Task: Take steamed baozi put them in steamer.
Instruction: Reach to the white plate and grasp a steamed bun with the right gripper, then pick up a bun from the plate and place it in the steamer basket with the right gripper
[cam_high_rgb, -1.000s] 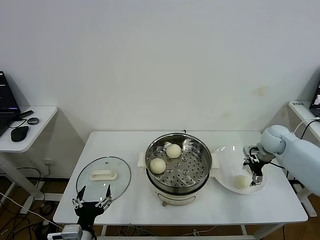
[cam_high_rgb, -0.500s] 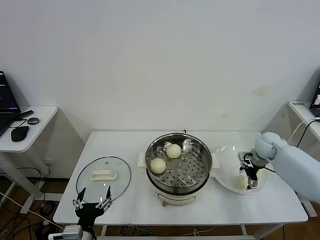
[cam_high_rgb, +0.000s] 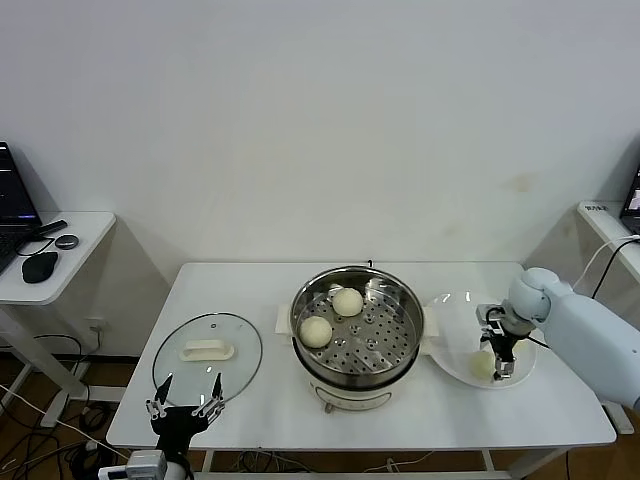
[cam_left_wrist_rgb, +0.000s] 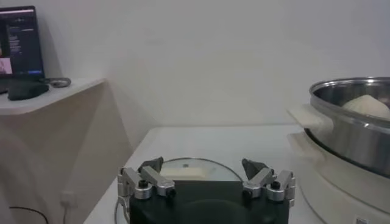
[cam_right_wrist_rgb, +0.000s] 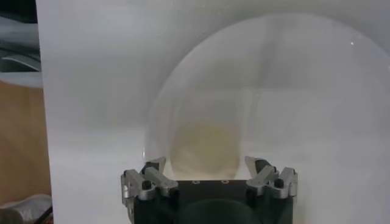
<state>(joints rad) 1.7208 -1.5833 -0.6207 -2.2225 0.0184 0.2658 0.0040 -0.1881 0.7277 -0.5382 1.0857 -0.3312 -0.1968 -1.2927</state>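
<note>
The steamer (cam_high_rgb: 385, 336) stands mid-table with two baozi (cam_high_rgb: 347, 301) (cam_high_rgb: 315, 331) on its perforated tray. A third baozi (cam_high_rgb: 481, 366) lies on the white plate (cam_high_rgb: 450, 310) to its right. My right gripper (cam_high_rgb: 495, 362) is down over that bun. In the right wrist view the baozi (cam_right_wrist_rgb: 204, 143) sits between the spread fingers of the right gripper (cam_right_wrist_rgb: 206, 163), with a small gap on each side. My left gripper (cam_high_rgb: 189, 380) is parked open at the table's front left edge. In the left wrist view, the left gripper (cam_left_wrist_rgb: 203, 163) holds nothing, and the steamer (cam_left_wrist_rgb: 347, 128) is off to one side.
A round glass lid (cam_high_rgb: 207, 350) with a cream handle lies flat at the table's left, just beyond the left gripper. A side desk (cam_high_rgb: 60, 250) with a mouse (cam_high_rgb: 40, 266) stands farther left. The plate is close to the table's right end.
My right gripper has shifted toward the steamer and down, from beside the plate's baozi to straddling it. The left arm has not moved.
</note>
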